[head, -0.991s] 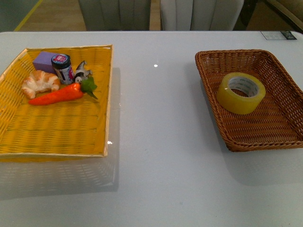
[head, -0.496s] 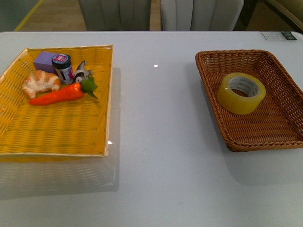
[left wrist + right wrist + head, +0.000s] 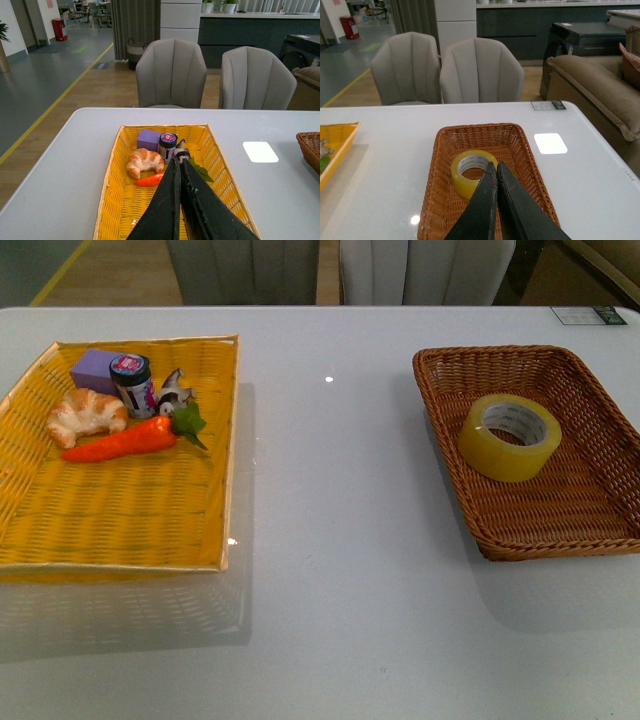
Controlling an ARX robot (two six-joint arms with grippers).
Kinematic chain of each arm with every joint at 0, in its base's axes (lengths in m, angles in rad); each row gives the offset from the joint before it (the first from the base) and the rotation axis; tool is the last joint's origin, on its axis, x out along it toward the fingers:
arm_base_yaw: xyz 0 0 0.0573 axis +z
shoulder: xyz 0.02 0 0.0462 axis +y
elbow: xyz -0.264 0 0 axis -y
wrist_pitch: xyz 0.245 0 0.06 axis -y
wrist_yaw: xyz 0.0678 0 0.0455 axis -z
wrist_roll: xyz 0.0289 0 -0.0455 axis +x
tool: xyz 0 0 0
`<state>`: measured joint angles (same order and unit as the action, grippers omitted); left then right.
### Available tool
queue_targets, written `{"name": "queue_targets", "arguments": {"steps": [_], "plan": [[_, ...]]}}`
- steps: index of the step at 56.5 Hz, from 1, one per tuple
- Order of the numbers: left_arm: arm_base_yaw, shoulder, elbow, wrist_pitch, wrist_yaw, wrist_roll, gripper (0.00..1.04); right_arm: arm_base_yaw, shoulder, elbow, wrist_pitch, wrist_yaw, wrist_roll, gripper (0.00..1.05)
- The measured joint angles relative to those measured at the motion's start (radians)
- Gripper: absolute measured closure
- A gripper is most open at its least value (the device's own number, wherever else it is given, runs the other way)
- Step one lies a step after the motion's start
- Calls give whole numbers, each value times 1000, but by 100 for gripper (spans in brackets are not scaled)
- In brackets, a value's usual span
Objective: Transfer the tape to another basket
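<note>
Nothing has shifted since earlier: yellowish translucent tape roll point(image 3: 472, 171) lies in dark brown woven wicker basket point(image 3: 525, 165), just ahead of right gripper point(image 3: 492, 172), fingers pressed together, empty. Transfer not begun.

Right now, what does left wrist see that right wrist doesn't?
Only the left wrist view shows the croissant, purple block, jar, carrot and the shut left gripper. Only the right wrist view shows the tape lying in the brown basket, with the shut right gripper above it. Both show the white table and parts of the yellow basket.
</note>
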<state>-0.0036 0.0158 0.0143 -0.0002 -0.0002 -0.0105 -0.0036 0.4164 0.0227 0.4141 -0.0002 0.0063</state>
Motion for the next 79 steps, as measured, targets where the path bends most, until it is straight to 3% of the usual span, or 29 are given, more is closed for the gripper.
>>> {"name": "queue_targets", "arguments": {"steps": [35,41,56,60,70,75,79], "plan": [[0,0,0,0,0,0,103,0,-238,0,-235,0,0,103],[0,0,0,0,0,0,103,1,-369,0,-397,2,0,103],[0,0,0,0,0,0,103,2,-409,0,-412,0,0,103],[0,0,0,0,0,0,103,2,-410,0,-412,0,-1,87],[0,0,0,0,0,0,71,2,-410,0,-412,0,-1,53],[0,0,0,0,0,0,48,2,-410,0,-412,0,-1,30],[0,0,0,0,0,0,35,2,-410,0,-412,0,-1,18]]}}
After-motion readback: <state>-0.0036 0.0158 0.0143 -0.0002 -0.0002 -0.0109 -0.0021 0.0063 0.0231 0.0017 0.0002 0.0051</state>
